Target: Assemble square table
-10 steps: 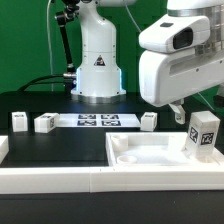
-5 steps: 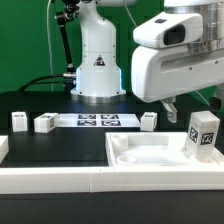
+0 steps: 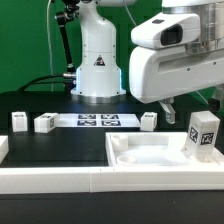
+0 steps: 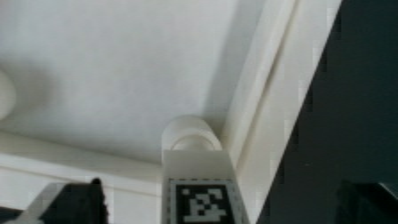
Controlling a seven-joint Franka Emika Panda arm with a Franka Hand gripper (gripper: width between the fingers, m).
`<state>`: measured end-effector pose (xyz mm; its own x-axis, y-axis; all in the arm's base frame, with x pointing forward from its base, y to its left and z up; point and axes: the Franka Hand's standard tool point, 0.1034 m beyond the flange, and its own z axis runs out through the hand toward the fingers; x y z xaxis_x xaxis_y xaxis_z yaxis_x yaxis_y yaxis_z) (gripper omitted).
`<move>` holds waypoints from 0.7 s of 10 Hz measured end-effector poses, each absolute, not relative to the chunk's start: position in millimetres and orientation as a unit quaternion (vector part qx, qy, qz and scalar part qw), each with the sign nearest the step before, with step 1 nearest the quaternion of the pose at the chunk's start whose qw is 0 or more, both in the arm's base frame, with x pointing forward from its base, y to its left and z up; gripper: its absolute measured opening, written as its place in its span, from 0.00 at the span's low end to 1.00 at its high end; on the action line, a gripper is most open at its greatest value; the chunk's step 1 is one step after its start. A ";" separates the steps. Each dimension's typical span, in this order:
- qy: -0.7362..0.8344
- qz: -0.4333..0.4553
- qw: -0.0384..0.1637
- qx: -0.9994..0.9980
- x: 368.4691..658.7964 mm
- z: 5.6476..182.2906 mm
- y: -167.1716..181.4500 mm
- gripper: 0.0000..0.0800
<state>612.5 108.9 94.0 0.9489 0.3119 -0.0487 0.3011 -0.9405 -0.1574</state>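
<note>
Layout rn, ext view: tray top (image 3: 150,152) sits front-right on the table (image 3: 60,145), with the rail (image 3: 50,178) along the front edge to its left. 1st leg (image 3: 204,131) stands in the tray by its right rim. Behind the tray there's a row, L to R: 2nd leg (image 3: 19,122), 3rd leg (image 3: 45,123) just beside it, marker board (image 3: 95,121) in the middle, 4th leg (image 3: 148,120). Robot base (image 3: 97,70) is behind the board.

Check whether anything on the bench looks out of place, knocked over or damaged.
Nothing looks spilled or broken. One leg stands alone at the tabletop on the exterior view's right, while the other three legs line up beside the marker board. That is probably just assembly underway.
</note>
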 end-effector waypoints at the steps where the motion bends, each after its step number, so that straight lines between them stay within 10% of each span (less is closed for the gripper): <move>1: -0.148 0.044 0.075 -0.985 614.1 88.3 106.4 0.81; 7: -0.145 0.036 0.080 -0.986 642.5 92.3 114.3 0.81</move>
